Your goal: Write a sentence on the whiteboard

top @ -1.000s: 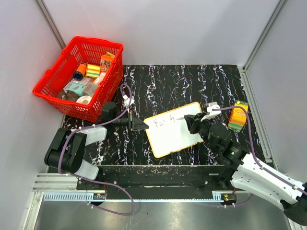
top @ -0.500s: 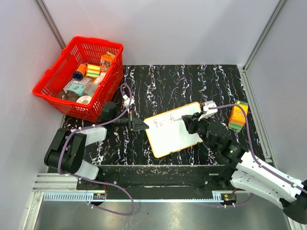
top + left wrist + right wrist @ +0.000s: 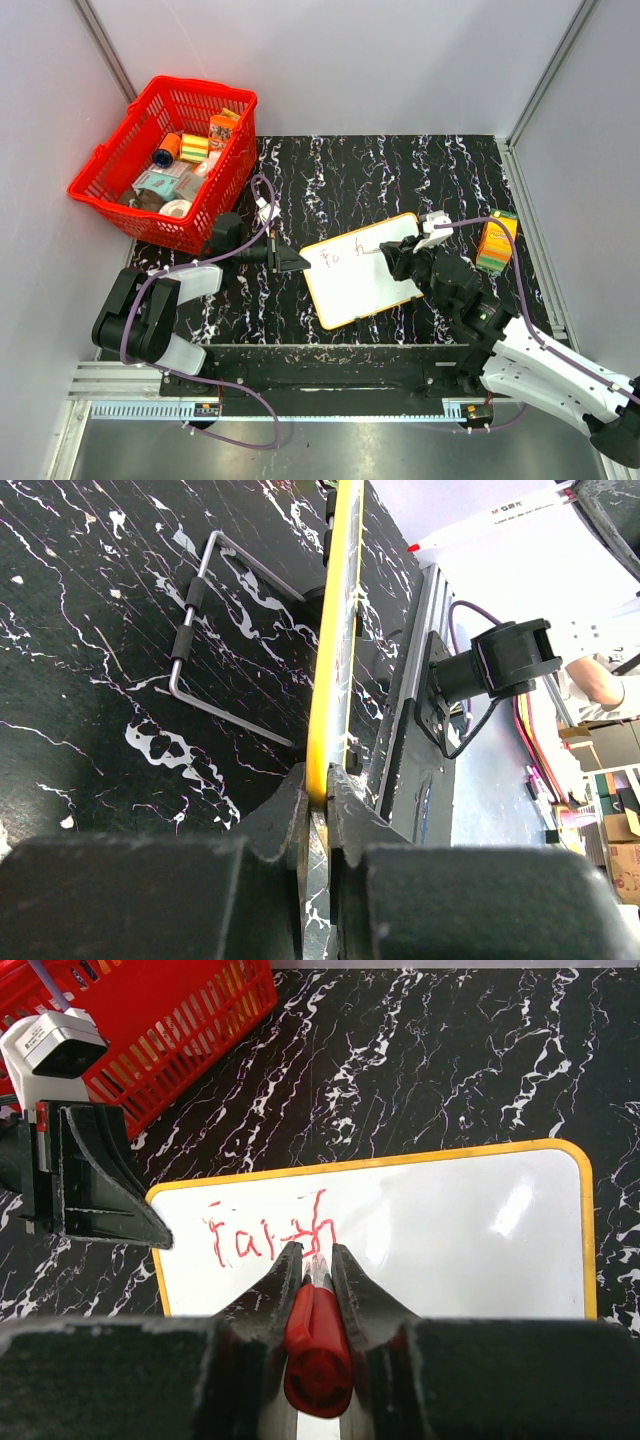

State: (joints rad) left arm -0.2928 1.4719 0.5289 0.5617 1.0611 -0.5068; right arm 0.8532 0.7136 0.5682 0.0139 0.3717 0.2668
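**Left arm pins the board, right arm has marker on the lettering**

Left gripper (image 3: pixel 318 800): jaws pressed together on the thin yellow rim of the whiteboard (image 3: pixel 362 288), pinching its left short edge. The board stands propped up at a tilt on the black marbled table (image 3: pixel 350 170), near the middle of the near half, skewed so its right end sits farther from the arm bases.

Right gripper (image 3: pixel 310 1255): jaws clamped on a red marker (image 3: pixel 318 1350). The barrel runs between the fingers and the tip points forward, nearly level, at the white surface. The tip sits at the end of the letters; actual contact can't be told.

The sentence (image 3: pixel 265 1238) is one short row of thin red letters on the left part of the board, close to the left gripper. It starts roughly "Fai", and the rest is a scrawl I can't read.

A bent wire bracket (image 3: pixel 215 630) props the board up from behind, seen from the left wrist only.

An orange carton (image 3: pixel 497 240) stands right of the board near the table's right edge, apart from the board.

A red basket (image 3: pixel 232 160) holding mixed small packages sits at the far left corner, well apart from the board.
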